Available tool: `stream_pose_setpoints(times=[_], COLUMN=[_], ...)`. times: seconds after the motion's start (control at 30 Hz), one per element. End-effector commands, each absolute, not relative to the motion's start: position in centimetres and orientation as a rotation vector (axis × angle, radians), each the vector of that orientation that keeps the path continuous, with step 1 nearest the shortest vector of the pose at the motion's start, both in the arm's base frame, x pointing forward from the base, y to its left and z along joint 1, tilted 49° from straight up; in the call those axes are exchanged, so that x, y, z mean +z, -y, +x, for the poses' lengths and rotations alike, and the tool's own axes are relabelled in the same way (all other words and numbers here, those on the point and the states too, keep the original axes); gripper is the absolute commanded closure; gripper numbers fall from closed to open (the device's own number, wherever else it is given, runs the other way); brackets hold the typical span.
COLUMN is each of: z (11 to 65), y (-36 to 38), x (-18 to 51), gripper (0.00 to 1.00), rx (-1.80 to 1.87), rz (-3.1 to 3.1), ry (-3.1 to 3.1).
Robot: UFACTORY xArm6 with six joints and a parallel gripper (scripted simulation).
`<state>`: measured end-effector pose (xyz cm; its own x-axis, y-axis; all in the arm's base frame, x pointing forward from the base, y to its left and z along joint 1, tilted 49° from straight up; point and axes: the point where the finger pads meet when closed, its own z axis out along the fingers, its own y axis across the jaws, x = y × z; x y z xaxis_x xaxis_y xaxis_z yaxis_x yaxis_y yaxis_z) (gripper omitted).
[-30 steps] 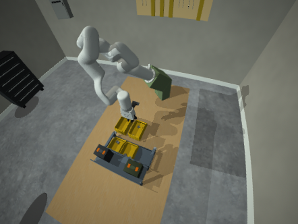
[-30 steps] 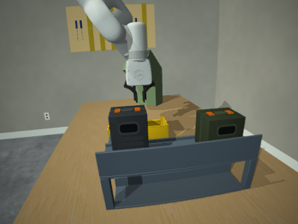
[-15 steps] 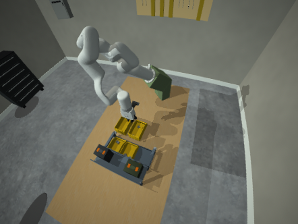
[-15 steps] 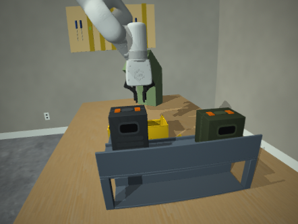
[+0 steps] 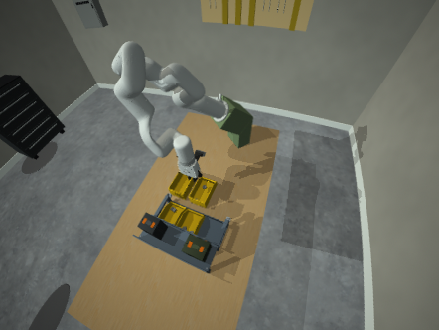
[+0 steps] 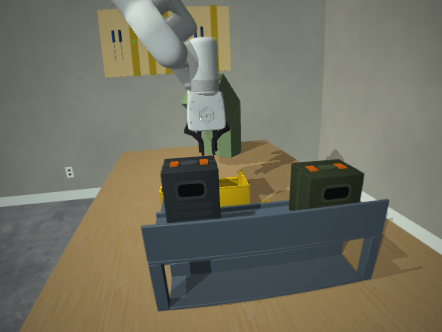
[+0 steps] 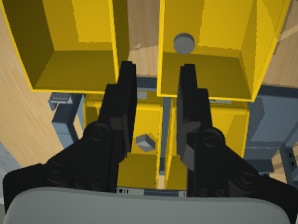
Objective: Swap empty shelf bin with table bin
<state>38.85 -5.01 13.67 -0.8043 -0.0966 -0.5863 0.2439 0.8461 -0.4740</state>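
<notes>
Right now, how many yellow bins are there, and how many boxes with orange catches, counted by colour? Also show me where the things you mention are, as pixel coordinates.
Yellow bins [image 5: 181, 185] [image 6: 235, 195] [image 7: 82, 70]: 4
Black box [image 5: 152, 225] [image 6: 191, 206]: 1
Dark green box [image 5: 197, 253] [image 6: 314, 184]: 1
Total: 6

The white arm [image 5: 133, 75] [image 6: 157, 37] arches over and down — wrist [image 5: 184, 149] [image 6: 204, 62] upright, black jaws [image 5: 195, 177] [image 6: 208, 154] pointing down above the surface, parted and holding nothing.
</notes>
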Motion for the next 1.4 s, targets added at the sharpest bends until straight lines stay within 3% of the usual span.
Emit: stream_pose_setpoints(times=[0.0,1.37], z=[39.2,42.1], y=[5.3,8.0], x=[13.3,9.8], gripper=[0.74,0.74], rx=[-0.724,-0.724], rz=[0.106,0.106], ry=[-2.400,-2.400])
